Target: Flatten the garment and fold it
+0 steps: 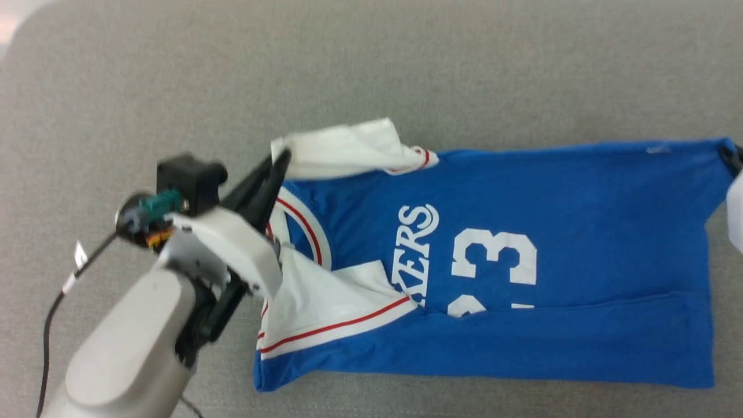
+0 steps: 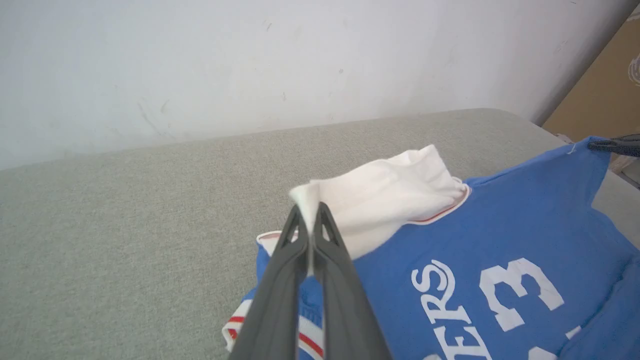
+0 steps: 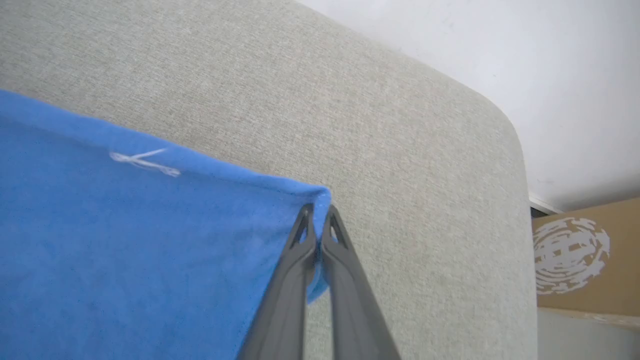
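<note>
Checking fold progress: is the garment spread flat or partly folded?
Partly folded. The garment has its near edge doubled over lettering and number; the left gripper pinches its white sleeve, the right gripper a blue corner.

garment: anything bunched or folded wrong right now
Yes: the garment isn't flat. Its near edge is folded over part of the number, and the near white sleeve lies across the lettering.

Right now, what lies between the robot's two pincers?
The garment: the left pincer pinches its white sleeve, the right pincer its blue hem corner. The head view shows the span.
</note>
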Available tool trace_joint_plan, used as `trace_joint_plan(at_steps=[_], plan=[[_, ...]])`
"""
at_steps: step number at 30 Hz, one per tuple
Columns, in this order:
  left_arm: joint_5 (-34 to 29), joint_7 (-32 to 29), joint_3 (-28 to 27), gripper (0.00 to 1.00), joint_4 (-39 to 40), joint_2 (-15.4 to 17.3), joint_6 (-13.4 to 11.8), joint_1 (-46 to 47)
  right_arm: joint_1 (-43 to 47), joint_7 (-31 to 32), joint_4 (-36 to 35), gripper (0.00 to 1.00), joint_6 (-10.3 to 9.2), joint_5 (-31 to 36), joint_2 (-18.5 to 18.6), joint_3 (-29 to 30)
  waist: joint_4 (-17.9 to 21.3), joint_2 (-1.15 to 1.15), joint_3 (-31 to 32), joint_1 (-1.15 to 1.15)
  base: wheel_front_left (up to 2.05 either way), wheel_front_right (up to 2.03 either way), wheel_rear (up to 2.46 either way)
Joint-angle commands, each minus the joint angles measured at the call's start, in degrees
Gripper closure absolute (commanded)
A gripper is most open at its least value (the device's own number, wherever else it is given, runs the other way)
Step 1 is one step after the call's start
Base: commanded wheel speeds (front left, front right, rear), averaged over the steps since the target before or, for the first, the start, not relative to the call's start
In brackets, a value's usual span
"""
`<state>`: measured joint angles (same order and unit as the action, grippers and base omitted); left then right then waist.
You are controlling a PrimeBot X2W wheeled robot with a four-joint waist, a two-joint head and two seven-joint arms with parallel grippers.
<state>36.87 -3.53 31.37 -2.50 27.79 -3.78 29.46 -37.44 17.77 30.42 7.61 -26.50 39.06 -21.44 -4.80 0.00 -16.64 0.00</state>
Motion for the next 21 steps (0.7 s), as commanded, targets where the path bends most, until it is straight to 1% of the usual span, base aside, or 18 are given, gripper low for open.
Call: trace_joint_plan(at_steps=[1, 6, 8, 11, 15, 18, 21], plan=[[0.65, -0.12, -0.15, 1.0, 0.52, 0.5, -0.74, -1.97, 2.11, -0.72, -0.35, 1.0, -0.12, 0.56, -0.17, 1.43, 0.51, 0.0, 4.45, 0.0, 0.0, 0.0, 0.0], [2.36, -1.41, 0.23, 1.0, 2.72, 2.45, -2.11, -8.83, 11.2, -1.83, -4.32, 1.0, -0.12, 1.31, -2.94, 7.45, 0.67, 0.0, 7.84, 0.0, 0.0, 0.0, 0.0], [4.29, -2.21, 0.04, 1.0, 3.66, 2.81, -2.73, -12.17, 14.81, -1.42, -6.54, 1.0, -0.12, 1.64, -4.07, 9.34, 0.88, 0.0, 8.67, 0.0, 0.0, 0.0, 0.0], [6.52, -4.67, 0.8, 1.0, 4.21, 4.1, -2.84, -16.54, 19.92, 0.14, -9.83, 1.0, -0.12, 2.37, -5.45, 11.89, 1.04, 0.0, 9.13, 0.0, 0.0, 0.0, 0.0], [6.98, -6.89, 2.8, 1.0, 2.85, 5.22, -2.4, -19.56, 25.76, 3.11, -12.69, 1.0, -0.12, 2.98, -6.34, 13.19, 1.28, 0.0, 9.11, 0.0, 0.0, 0.0, 0.0], [6.71, -7.52, 3.96, 1.0, 0.45, 5.17, -2.17, -20.23, 28.45, 4.7, -13.73, 1.0, -0.12, 3.74, -6.5, 13.5, 1.56, 0.0, 8.7, 0.0, 0.0, 0.0, 0.0], [6.84, -7.54, 4.64, 1.0, -2.72, 4.37, -1.84, -20.24, 29.88, 5.79, -13.81, 1.0, -0.12, 4.27, -6.58, 13.1, 1.77, 0.0, 8.22, 0.0, 0.0, 0.0, 0.0]])
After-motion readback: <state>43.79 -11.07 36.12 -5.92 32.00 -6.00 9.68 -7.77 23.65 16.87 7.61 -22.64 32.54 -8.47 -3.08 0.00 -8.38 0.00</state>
